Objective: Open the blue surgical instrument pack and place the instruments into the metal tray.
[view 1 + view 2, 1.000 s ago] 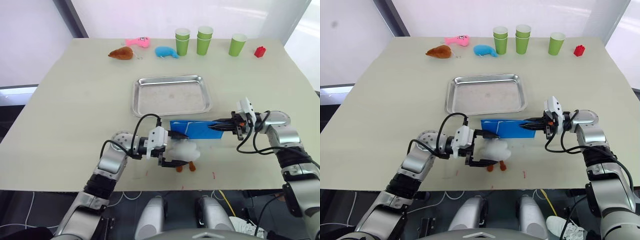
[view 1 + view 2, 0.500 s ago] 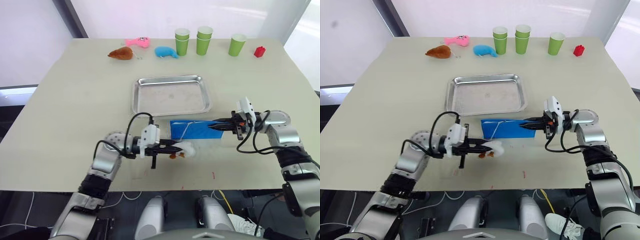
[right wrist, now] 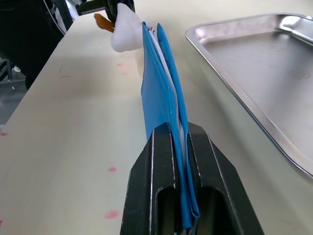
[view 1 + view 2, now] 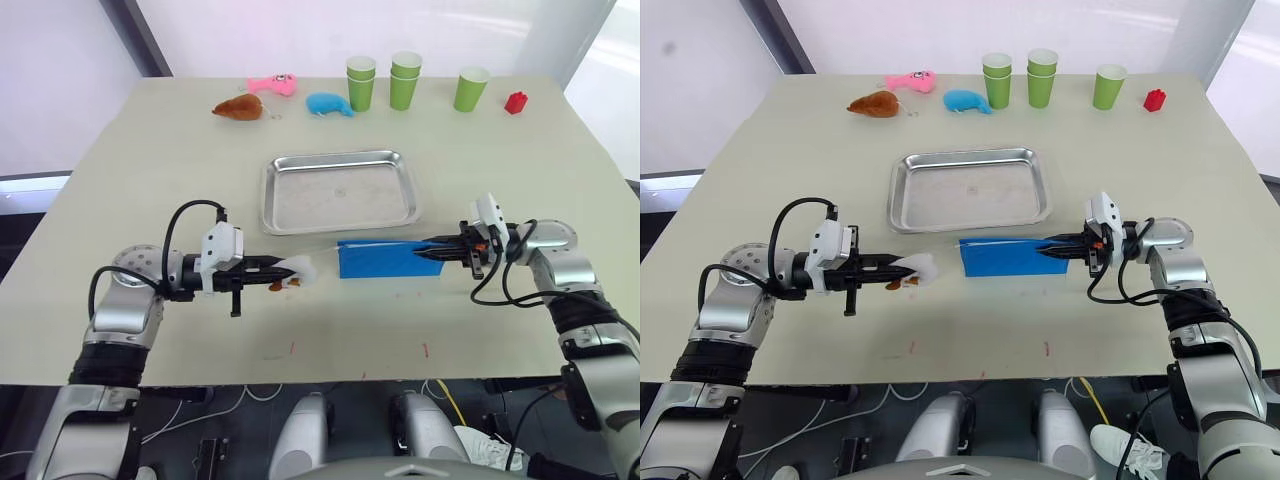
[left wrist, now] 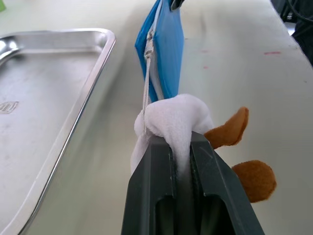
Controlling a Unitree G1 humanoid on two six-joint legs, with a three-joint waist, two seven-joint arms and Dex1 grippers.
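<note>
1. Your left claw [image 4: 268, 265] is clamped on a white plush toy [image 4: 297, 270] with brown feet, tied by a thin cord to the pack's left end.
2. Your right claw [image 4: 430, 254] pinches the right end of the blue surgical instrument pack [image 4: 385, 259].
3. The pack is held above the counter [image 4: 150, 170], long axis running left to right, between both claws.
4. The metal tray [image 4: 340, 190] sits just beyond its far edge.
5. Green cups [image 4: 406, 80] stand along the far side.

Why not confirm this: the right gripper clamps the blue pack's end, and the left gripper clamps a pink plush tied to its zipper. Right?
Wrong colour: in the left wrist view the left gripper clamps a white plush, not pink. The right gripper does clamp the pack.
</note>
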